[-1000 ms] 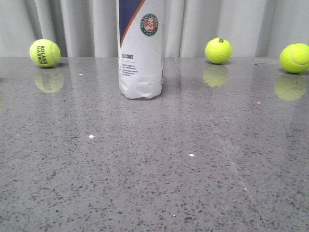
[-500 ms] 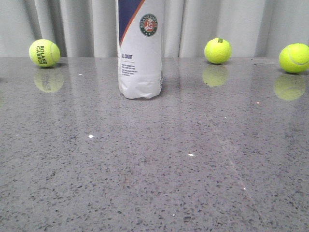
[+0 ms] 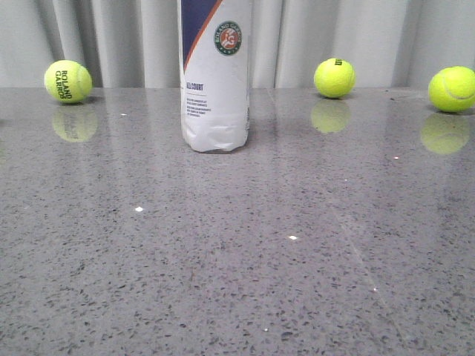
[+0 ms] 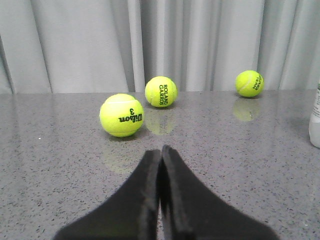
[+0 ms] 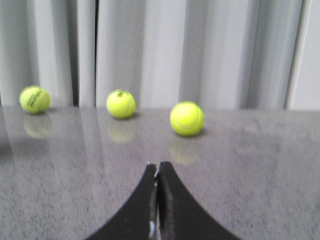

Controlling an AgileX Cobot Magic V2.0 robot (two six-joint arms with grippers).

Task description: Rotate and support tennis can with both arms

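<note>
The tennis can (image 3: 216,74) stands upright on the grey speckled table (image 3: 237,252), toward the far side and a little left of centre, its top cut off by the frame's edge. White label faces us, navy wedge up high, the round red-green badge (image 3: 228,37) plain to see, and the crumpled bottom of the label sits right at the tabletop. Nothing touches it, and neither arm shows in the front view. Far left by the pale curtain (image 3: 133,41) rests a tennis ball (image 3: 67,81) printed "Roland Garros", well apart from the can. To the right of the can another ball (image 3: 334,77) sits at the far edge, and a third ball (image 3: 452,89) lies at the far right, each mirrored in the glossy surface. Over to the left wrist view: the left gripper (image 4: 161,152) has its two black fingers pressed together, holding nothing, low over the table, with a "Wilson 3" ball (image 4: 121,115) ahead of it and a sliver of the can at the frame's edge. The right gripper (image 5: 157,170) is likewise pinched closed and empty, facing three balls along the curtain.
</note>
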